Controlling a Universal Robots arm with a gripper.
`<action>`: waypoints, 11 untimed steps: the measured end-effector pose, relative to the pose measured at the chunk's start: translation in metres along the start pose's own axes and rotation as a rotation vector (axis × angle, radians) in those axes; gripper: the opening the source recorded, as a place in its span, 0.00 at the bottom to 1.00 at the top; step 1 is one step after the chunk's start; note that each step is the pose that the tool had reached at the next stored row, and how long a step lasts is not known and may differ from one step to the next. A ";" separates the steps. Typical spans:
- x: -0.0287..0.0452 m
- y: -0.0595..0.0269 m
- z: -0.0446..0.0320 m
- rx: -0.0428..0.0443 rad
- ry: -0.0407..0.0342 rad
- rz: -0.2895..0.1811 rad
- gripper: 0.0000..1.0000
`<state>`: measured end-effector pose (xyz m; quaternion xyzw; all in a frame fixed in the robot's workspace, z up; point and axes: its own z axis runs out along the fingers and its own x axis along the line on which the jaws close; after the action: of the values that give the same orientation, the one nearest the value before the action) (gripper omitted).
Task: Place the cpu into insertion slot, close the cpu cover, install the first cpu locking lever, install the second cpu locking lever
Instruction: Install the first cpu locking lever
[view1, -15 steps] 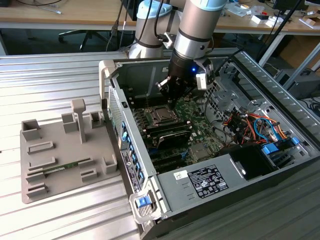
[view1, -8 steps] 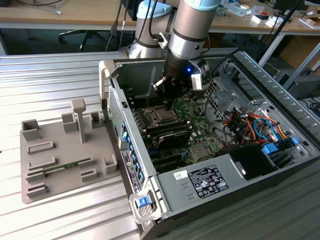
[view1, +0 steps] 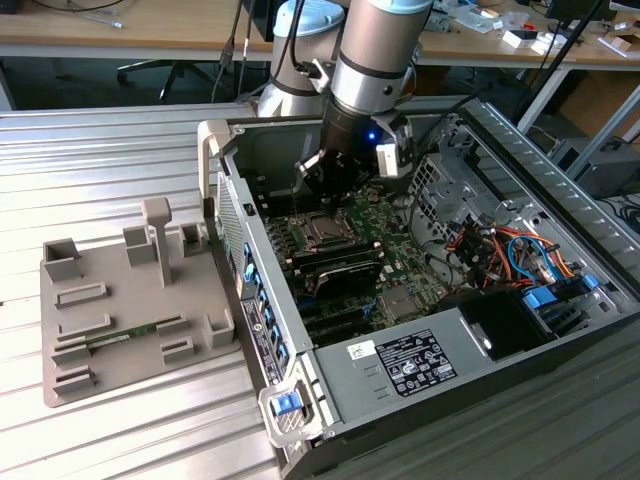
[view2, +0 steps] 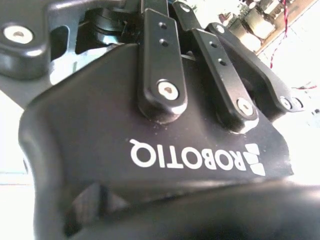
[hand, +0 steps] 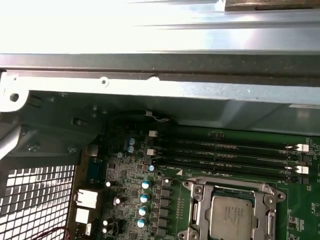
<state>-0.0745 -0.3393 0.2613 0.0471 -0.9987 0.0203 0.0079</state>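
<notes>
**Cpu seated, gripper above the board**

Ribbed metal tabletop (view1: 120, 140) carried the open computer case (view1: 520, 380). We saw the gripper (view1: 335, 172) hanging just above the green circuit board (view1: 385, 245); how far its fingers stood apart we could not tell. Below it, the cpu (hand: 231, 218) lay in the insertion slot (hand: 196, 207), the cpu cover (hand: 227, 187) framing it.

You see a green circuit board (hand: 250, 210) with black memory slots (hand: 225, 155) tipped by white latches. The cpu (hand: 231, 216) has a dull silver-grey top, framed by the silver cpu cover (hand: 200, 200). Small blue-topped capacitors (hand: 145, 197) dot the board. Your claw (view1: 325, 170) is black, below a silver-grey arm (view1: 375, 50) showing a blue light. The bench (view1: 100, 160) is ribbed silver metal, carrying a beige-grey fixture (view1: 110, 320). Orange and blue cables (view1: 500, 245) cross the grey case (view1: 600, 170).
</notes>
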 end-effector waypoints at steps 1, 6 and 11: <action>0.0001 -0.0001 -0.0014 -0.0005 0.0000 0.000 0.10; 0.0088 0.0006 -0.0020 -0.0173 -0.0045 0.000 0.10; 0.0229 0.0020 -0.0018 -0.0385 -0.0120 0.000 0.10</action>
<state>-0.0975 -0.3394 0.2634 0.0472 -0.9989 0.0008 0.0028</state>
